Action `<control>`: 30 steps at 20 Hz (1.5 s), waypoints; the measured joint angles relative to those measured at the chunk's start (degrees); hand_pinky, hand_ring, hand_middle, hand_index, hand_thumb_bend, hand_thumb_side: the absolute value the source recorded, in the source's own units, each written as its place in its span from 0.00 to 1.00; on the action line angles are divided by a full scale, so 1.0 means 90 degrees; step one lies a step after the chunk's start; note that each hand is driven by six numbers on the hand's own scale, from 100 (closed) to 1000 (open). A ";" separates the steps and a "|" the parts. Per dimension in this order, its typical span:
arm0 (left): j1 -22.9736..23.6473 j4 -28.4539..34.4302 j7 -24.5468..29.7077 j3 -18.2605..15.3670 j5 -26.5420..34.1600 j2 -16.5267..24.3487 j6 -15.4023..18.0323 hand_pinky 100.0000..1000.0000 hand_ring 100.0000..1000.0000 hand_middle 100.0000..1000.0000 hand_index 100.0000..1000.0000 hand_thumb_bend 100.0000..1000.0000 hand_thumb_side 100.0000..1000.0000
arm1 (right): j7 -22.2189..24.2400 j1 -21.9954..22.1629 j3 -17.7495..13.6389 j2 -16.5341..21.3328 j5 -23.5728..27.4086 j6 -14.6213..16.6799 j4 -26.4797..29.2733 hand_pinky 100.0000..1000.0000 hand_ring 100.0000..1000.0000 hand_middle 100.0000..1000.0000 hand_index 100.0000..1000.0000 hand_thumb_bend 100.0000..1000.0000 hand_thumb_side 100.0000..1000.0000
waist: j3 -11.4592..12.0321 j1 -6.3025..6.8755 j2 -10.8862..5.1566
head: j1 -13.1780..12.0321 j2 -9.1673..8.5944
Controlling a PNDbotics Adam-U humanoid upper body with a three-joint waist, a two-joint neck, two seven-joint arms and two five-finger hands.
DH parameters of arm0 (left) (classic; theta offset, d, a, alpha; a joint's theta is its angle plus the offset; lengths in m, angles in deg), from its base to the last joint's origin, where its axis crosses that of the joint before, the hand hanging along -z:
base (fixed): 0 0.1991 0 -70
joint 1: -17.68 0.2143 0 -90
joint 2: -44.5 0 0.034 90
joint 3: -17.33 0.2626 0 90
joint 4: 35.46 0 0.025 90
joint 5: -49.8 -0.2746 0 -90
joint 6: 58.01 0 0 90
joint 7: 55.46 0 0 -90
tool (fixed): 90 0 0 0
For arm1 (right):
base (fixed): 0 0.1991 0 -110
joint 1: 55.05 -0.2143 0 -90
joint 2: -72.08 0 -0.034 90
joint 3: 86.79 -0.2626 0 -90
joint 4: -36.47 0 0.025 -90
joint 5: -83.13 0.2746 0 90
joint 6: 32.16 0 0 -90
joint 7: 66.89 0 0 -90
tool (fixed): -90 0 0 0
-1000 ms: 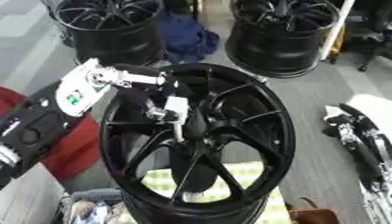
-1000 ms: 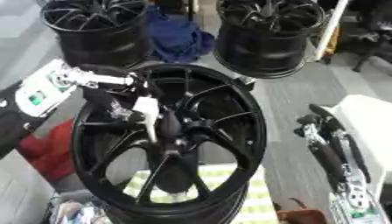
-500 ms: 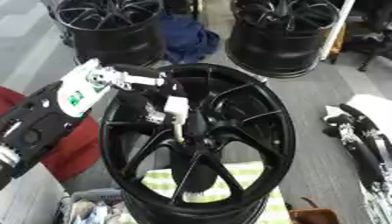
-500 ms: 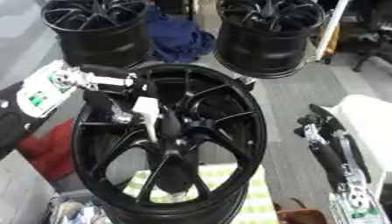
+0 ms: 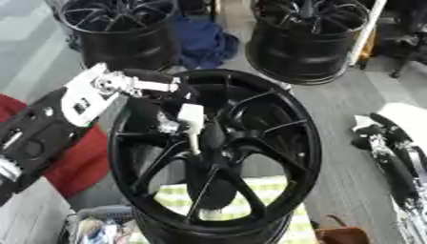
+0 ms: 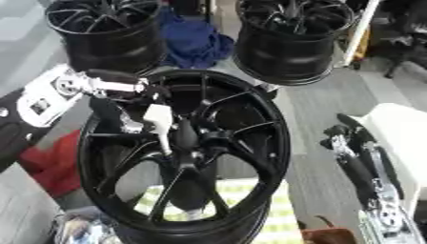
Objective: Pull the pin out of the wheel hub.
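- Behind our wheel hub [image 5: 217, 157] stand two more black rims [image 5: 125, 33], with blue cloth [image 5: 204, 40] between them.
- Our left hand [image 5: 179, 116] pinches the white pin [image 5: 191, 126] just left of the hub's centre.
- Our right hand [image 6: 359, 162] rests idle, fingers relaxed, at right.

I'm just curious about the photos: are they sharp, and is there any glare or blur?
Left eye view: soft all over; the pin stands out white against the black wheel, whose spokes merge in shadow. Right eye view: equally soft; a pale surface at the right edge is washed out, and the right robot hand is blurry.
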State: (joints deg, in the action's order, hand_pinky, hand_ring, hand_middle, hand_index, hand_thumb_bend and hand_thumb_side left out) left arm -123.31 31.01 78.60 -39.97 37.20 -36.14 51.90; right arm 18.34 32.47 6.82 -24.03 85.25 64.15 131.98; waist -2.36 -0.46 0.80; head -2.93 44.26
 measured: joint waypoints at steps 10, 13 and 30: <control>-0.0130 0.0492 0.0223 -0.0320 0.0852 0.0228 -0.0223 0.20 1.00 0.30 0.59 0.02 0.41 | -0.0001 0.0002 -0.0005 0.0000 0.0001 -0.0001 -0.0001 0.68 0.57 0.59 0.87 0.00 0.55 | 0.0004 0.0000 0.0000 | 0.0006 0.0000; -0.0246 0.0961 0.0318 -0.0593 0.1339 0.0567 -0.0318 0.20 1.00 0.30 0.59 0.02 0.37 | -0.0004 0.0005 -0.0007 0.0000 0.0001 0.0000 -0.0003 0.68 0.57 0.59 0.87 0.00 0.55 | 0.0039 0.0005 -0.0001 | 0.0014 0.0000; 0.2939 0.1544 -0.0588 -0.3178 0.1322 0.2935 -0.0297 0.51 1.00 0.61 0.84 0.13 0.54 | -0.0075 0.0020 -0.0071 -0.0004 0.0000 0.0008 -0.0034 0.68 0.57 0.59 0.87 0.00 0.55 | 0.0225 -0.0049 0.0012 | 0.0125 0.0000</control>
State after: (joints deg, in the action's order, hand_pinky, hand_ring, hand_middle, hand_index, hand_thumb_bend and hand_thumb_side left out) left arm -96.86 44.90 73.30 -68.57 49.10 -9.72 49.23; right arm 17.66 32.65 6.19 -24.07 85.25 64.22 131.68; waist -0.34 -0.90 0.91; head -1.81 44.26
